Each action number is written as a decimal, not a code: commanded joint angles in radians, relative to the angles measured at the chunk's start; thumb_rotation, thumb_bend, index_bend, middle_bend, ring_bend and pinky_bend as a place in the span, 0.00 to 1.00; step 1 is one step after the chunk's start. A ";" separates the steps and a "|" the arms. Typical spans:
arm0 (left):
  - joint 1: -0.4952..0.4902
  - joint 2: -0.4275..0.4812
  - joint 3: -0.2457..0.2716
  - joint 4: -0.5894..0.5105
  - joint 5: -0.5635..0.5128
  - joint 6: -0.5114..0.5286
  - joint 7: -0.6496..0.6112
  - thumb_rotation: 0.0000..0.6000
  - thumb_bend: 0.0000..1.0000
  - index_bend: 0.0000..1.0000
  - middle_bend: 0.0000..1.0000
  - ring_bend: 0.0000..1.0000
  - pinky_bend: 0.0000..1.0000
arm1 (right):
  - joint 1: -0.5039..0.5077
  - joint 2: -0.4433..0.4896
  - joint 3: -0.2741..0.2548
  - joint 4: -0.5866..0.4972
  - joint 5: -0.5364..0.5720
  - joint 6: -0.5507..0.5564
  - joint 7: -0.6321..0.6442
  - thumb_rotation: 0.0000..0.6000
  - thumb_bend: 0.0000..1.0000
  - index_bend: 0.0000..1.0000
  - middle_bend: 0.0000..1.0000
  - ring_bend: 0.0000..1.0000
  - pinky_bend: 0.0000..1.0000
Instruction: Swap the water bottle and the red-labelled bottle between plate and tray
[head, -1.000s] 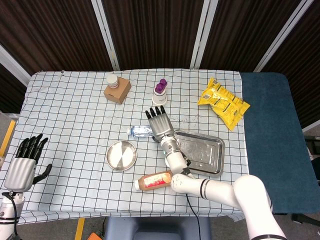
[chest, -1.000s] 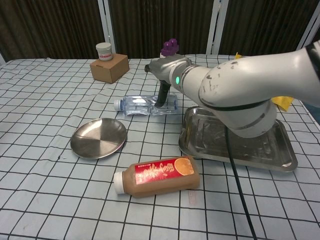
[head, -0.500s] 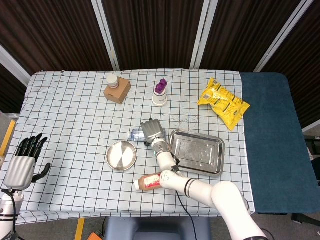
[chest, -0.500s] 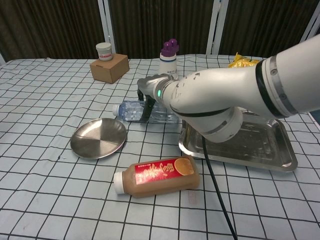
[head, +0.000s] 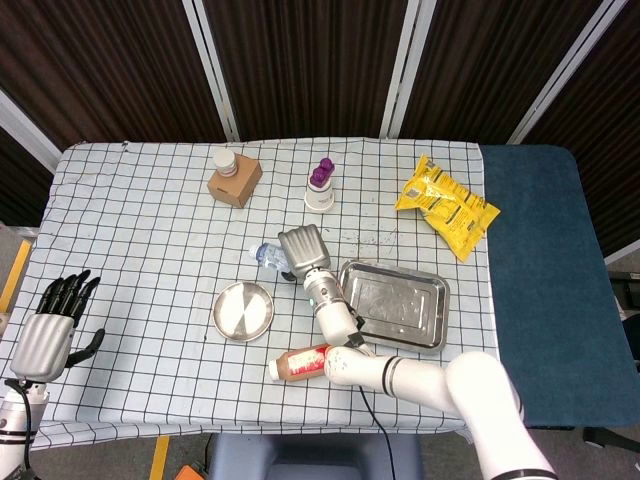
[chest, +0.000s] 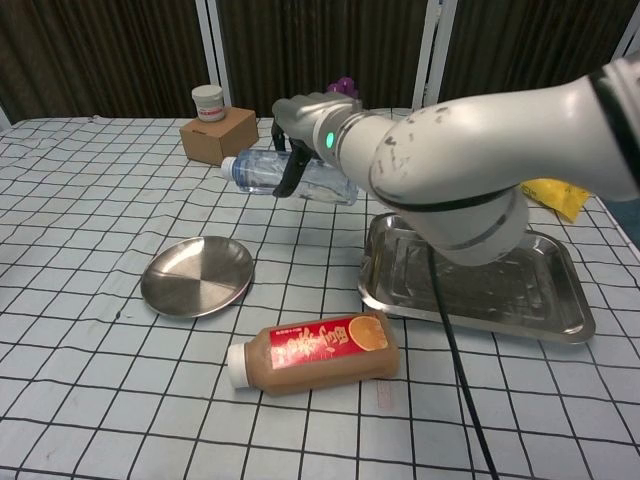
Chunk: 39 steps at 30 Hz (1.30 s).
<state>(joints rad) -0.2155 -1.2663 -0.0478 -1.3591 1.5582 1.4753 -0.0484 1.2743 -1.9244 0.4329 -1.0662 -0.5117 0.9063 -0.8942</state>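
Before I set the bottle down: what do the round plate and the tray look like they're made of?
The round plate looks like polished metal, likely stainless steel: grey sheen with soft reflections. The tray seems the same, its rolled rim and floor glinting. The water bottle in the right hand is clear, apparently thin plastic.

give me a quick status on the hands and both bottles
Right hand grips water bottle, lifted off the table. Left hand open, idle at table edge. Red-labelled bottle lies on the cloth between empty plate and empty tray. Nothing blocking either.

Plate (chest: 197, 274) at nine o'clock of the tray (chest: 470, 280); red-labelled bottle (chest: 312, 352) before both; water bottle (chest: 290, 178) held above the surface (chest: 80, 200).
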 joint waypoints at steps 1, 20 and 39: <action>0.003 -0.001 0.008 -0.013 0.015 0.009 0.015 1.00 0.40 0.00 0.00 0.00 0.09 | -0.174 0.290 -0.057 -0.440 -0.052 0.204 -0.028 1.00 0.48 0.89 0.82 0.74 1.00; -0.027 -0.027 0.051 -0.053 0.038 -0.085 0.069 1.00 0.40 0.00 0.00 0.00 0.09 | -0.586 0.544 -0.402 -0.491 -0.537 0.230 0.464 1.00 0.47 0.80 0.82 0.62 0.75; -0.023 -0.016 0.068 -0.068 0.050 -0.085 0.073 1.00 0.40 0.00 0.00 0.00 0.09 | -0.541 0.466 -0.386 -0.408 -0.439 -0.036 0.407 1.00 0.37 0.02 0.16 0.04 0.15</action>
<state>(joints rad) -0.2384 -1.2818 0.0192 -1.4275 1.6075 1.3914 0.0243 0.7100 -1.5022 0.0418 -1.4098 -1.0394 0.9490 -0.4261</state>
